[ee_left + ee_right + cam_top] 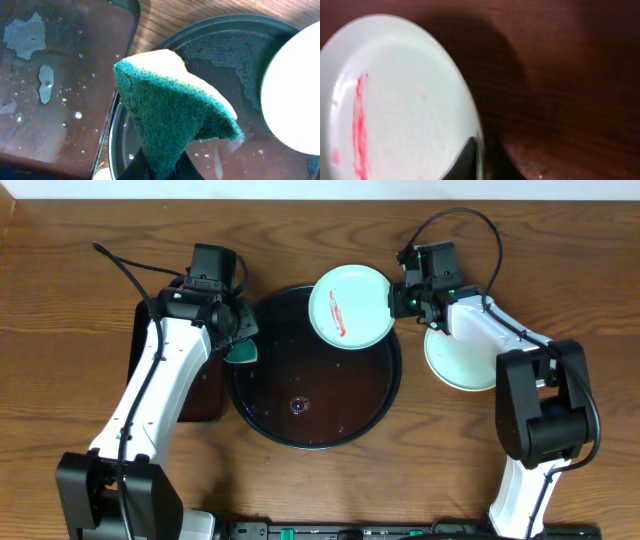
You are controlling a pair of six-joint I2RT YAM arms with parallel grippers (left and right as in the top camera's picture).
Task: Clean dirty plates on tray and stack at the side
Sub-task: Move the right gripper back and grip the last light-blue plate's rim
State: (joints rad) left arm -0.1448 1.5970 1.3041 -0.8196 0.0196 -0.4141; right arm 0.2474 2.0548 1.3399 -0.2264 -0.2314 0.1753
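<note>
Right gripper [399, 298] pinches the red-streaked aqua round plate [348, 305] by its rim only — pressure from the left gripper's [237, 337] clamped teal sponge [175, 120] could twist it loose.

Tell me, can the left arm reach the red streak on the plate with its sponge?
Probably yes: the right gripper holds the plate over the tray, and nothing stands between the sponge and the streak.

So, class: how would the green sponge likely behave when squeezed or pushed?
Probably soft and floppy: the sponge folds where it is pinched. Likely light, being foam. Its rough green face should drag, not slide, on the wet tray.
</note>
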